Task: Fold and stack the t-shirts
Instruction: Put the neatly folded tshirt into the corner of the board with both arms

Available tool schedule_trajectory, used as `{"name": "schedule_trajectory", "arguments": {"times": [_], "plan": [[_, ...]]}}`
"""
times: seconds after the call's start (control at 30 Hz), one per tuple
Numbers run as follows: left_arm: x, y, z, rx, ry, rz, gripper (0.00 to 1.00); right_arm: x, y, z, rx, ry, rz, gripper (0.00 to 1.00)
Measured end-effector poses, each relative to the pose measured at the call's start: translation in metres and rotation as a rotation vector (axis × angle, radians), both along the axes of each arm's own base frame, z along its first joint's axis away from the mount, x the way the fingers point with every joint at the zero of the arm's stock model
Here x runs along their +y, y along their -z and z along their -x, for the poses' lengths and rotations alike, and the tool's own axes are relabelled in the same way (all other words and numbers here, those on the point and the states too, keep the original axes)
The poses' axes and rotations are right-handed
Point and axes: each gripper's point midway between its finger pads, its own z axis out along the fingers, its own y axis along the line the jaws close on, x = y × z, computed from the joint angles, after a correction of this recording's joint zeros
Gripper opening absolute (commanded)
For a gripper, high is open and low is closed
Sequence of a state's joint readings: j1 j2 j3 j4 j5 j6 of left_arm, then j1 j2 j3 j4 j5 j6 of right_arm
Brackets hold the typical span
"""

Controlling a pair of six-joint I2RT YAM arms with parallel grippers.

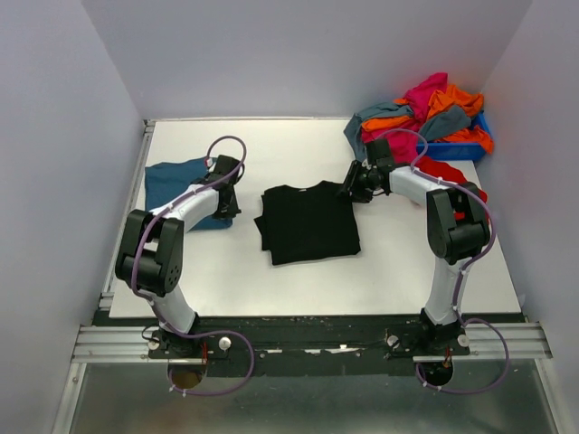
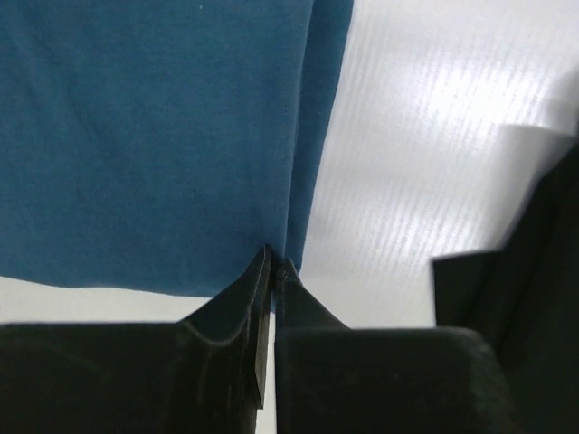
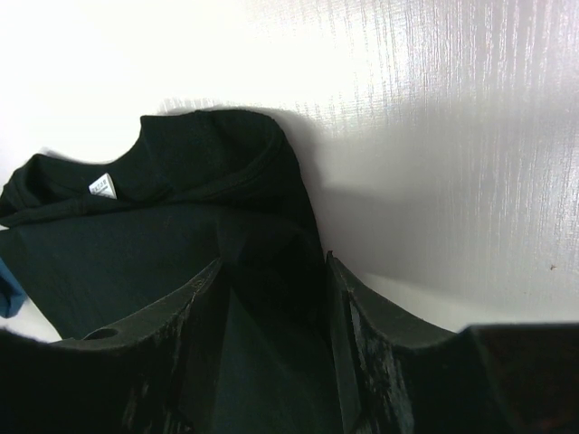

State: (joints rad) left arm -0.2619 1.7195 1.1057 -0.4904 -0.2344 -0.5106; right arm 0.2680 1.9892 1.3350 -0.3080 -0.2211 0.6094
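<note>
A folded black t-shirt [image 1: 308, 221] lies flat in the middle of the table. My right gripper [image 1: 348, 190] stands half open at its far right corner. In the right wrist view the fingers [image 3: 204, 289] straddle the black t-shirt [image 3: 163, 235] near its collar, with my right gripper [image 3: 271, 262] low over the cloth. A teal-blue t-shirt [image 1: 172, 181] lies at the left. My left gripper [image 1: 224, 213] is at its right edge. Close up, my left gripper [image 2: 273, 258] is shut on the near edge of a fold in the teal-blue t-shirt [image 2: 145, 136].
A heap of magenta, orange and grey-blue t-shirts [image 1: 425, 113] fills a small blue bin [image 1: 461, 149] at the back right, with a red one [image 1: 448, 172] spilling in front of it. White walls stand on three sides. The black t-shirt's edge [image 2: 525, 262] shows at the right of the left wrist view.
</note>
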Motion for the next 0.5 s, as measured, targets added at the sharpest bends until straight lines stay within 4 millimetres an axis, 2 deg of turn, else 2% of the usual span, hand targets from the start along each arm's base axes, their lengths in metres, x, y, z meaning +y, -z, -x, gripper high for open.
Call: {"name": "schedule_trajectory", "arguments": {"times": [0.1,0.2,0.27,0.37,0.43,0.5], "plan": [[-0.009,0.001,0.007,0.006,0.019,0.011,0.29,0.0,0.0,0.0,0.0,0.0,0.0,0.54],[-0.016,-0.001,0.008,0.001,0.034,0.024,0.39,0.0,0.0,0.0,0.0,0.0,0.001,0.55],[-0.02,-0.005,0.006,-0.007,0.045,0.033,0.43,0.0,0.0,0.0,0.0,-0.001,0.001,0.55],[-0.026,-0.022,0.001,-0.046,0.053,0.05,0.48,0.0,0.0,0.0,0.001,-0.007,0.005,0.55],[-0.03,-0.036,-0.005,-0.083,0.061,0.064,0.52,0.0,-0.001,0.0,-0.004,-0.013,0.007,0.59],[-0.036,-0.048,-0.009,-0.124,0.072,0.084,0.6,0.0,-0.002,-0.001,-0.01,-0.019,0.008,0.63]]}}
